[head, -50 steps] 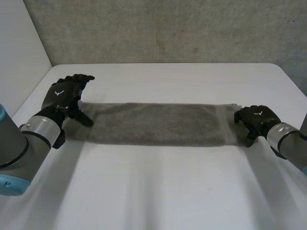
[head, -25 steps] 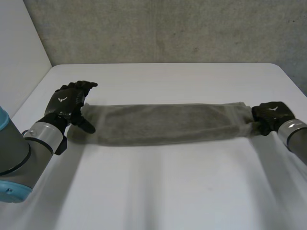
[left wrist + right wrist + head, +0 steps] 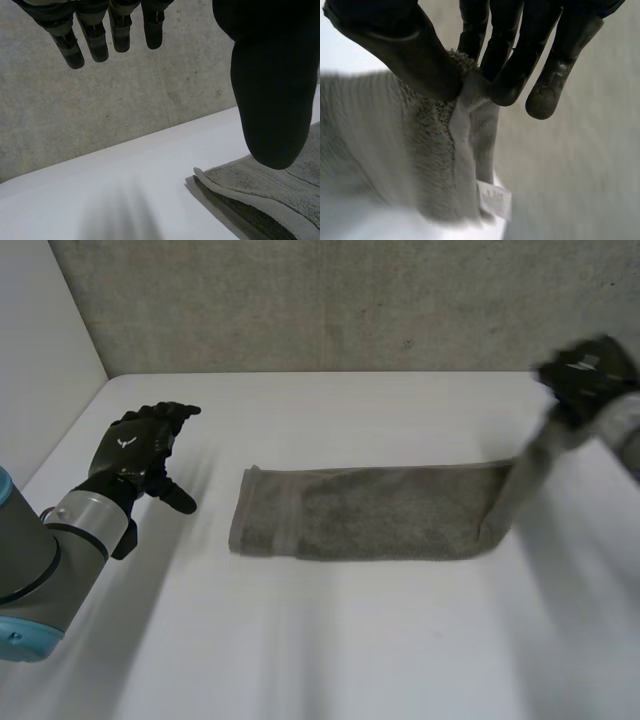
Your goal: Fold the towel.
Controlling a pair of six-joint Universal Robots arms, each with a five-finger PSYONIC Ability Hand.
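Observation:
A grey towel (image 3: 370, 512), folded into a long strip, lies across the middle of the white table (image 3: 330, 640). My right hand (image 3: 585, 375) is raised at the far right and pinches the towel's right end, which hangs up from the table. In the right wrist view the thumb and fingers (image 3: 507, 75) squeeze the towel's edge (image 3: 465, 145), a small label dangling below. My left hand (image 3: 140, 445) hovers left of the towel's free left end, fingers straight and spread, holding nothing. The left wrist view has its thumb (image 3: 270, 90) above that towel end (image 3: 260, 192).
A concrete wall (image 3: 340, 300) runs behind the table's far edge. A white side panel (image 3: 40, 340) stands at the left. Bare table surface lies in front of the towel and around the left hand.
My right hand has shut on the towel's right end and lifted it up and back, dragging the towel rightward. The towel's left end has slid away from my left hand.

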